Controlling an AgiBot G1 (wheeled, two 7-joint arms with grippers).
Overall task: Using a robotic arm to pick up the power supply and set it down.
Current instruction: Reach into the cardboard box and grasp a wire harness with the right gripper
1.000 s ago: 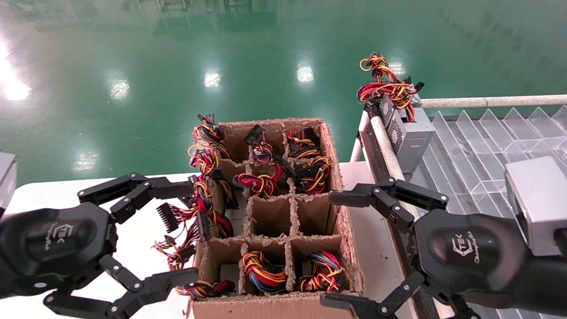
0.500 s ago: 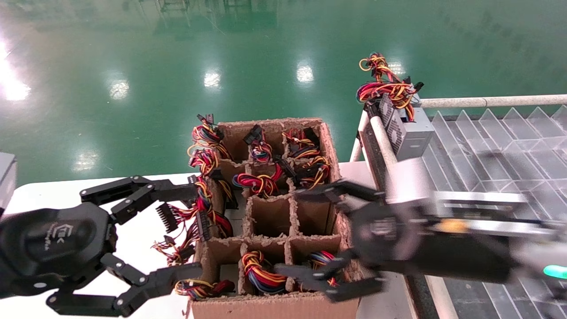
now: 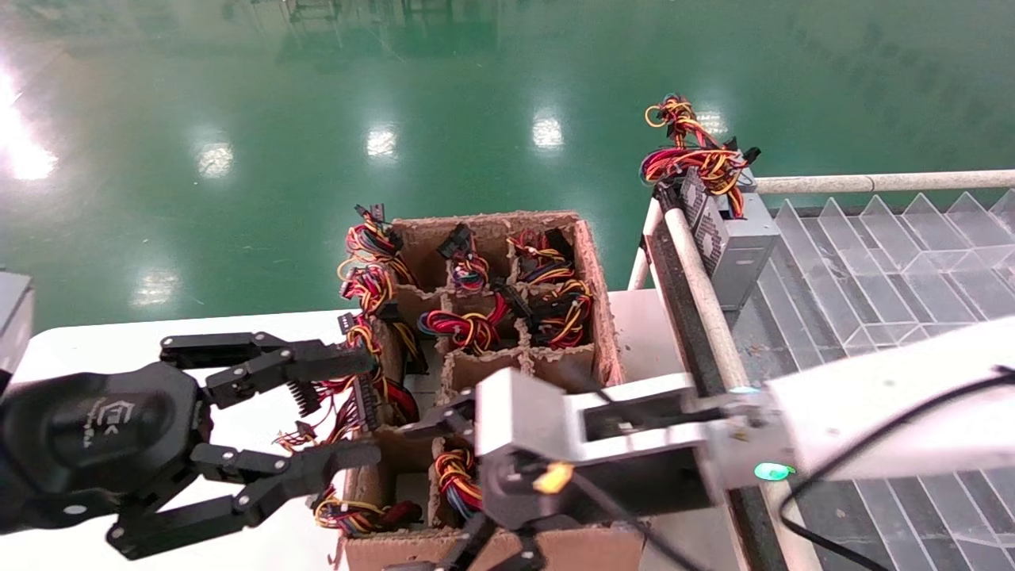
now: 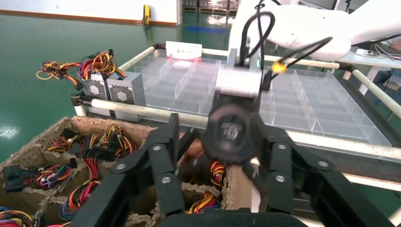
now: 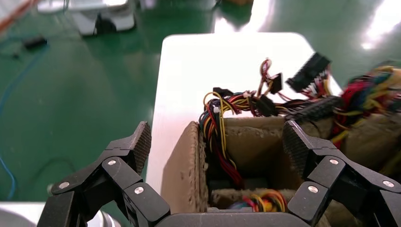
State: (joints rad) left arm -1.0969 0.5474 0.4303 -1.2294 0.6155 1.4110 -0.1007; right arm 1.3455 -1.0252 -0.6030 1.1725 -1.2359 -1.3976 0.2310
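A cardboard box (image 3: 599, 317) with divider cells holds power supplies, mostly hidden under their wires. In the front middle cell a power supply (image 3: 453, 474) shows only its looped red, yellow and black bundle (image 5: 260, 201). My right gripper (image 5: 215, 151) hangs open over the box's front row. One finger is outside the front wall and the other is over the cells. In the head view its wrist (image 3: 555, 444) covers the front cells. My left gripper (image 3: 365, 406) is open beside the box's left wall, among loose wires and nothing is between its fingers (image 4: 165, 156).
A grey vented power supply (image 3: 733, 238) with a big wire tangle stands on the rack's back-left corner. A clear divider tray (image 3: 872, 262) fills the rack on the right, behind a white rail (image 3: 698, 277). White table (image 3: 238, 428) lies left of the box.
My right arm swung left from the rack side to above the box's front row, its wrist turned downward. The left gripper's fingers have narrowed a little and stay open.
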